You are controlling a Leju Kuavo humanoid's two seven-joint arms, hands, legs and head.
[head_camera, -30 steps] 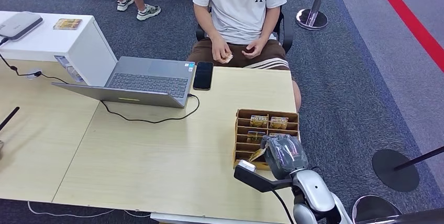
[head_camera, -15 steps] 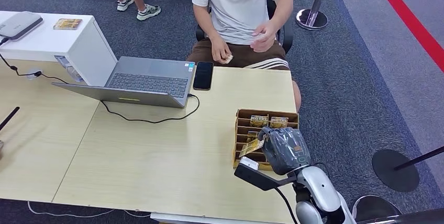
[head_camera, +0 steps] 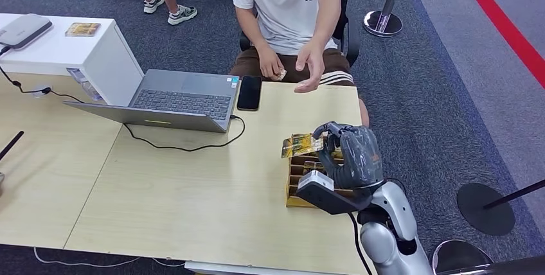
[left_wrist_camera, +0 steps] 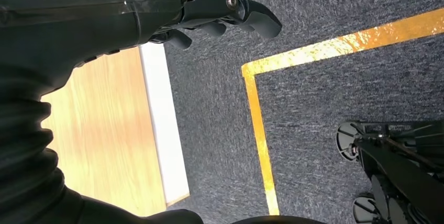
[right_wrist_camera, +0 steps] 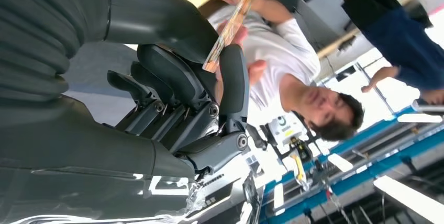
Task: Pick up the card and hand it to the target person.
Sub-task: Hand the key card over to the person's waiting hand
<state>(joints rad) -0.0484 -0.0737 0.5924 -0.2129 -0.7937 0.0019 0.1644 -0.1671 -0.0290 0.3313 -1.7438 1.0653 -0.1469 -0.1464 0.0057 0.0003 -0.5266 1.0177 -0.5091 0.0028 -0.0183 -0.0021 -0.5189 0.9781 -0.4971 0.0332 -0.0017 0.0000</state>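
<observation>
Light wood bench (head_camera: 193, 185) with open laptop (head_camera: 173, 100) at far left-centre, black cable (head_camera: 186, 145) looping off it, black phone (head_camera: 249, 92) just beside laptop at far edge. Wooden slotted box (head_camera: 297, 178) near right edge, partly hidden behind right robot hand (head_camera: 350, 156). White cabinet (head_camera: 71, 50) at far left with grey device (head_camera: 24, 29) on top. Person (head_camera: 289, 5) seated across bench, one open palm (head_camera: 310, 72) reaching over far edge, well apart from card (head_camera: 301, 145). Nothing between card and palm. Right robot hand raised above box, fingers curled, card pinched between thumb and finger, tilted, sticking out toward laptop side. Same pinch seen from right wrist, card (right_wrist_camera: 235, 20) edge-on. Left robot hand (left_wrist_camera: 220, 12) hanging off bench corner over carpet, fingers stretched out, holding nothing.
</observation>
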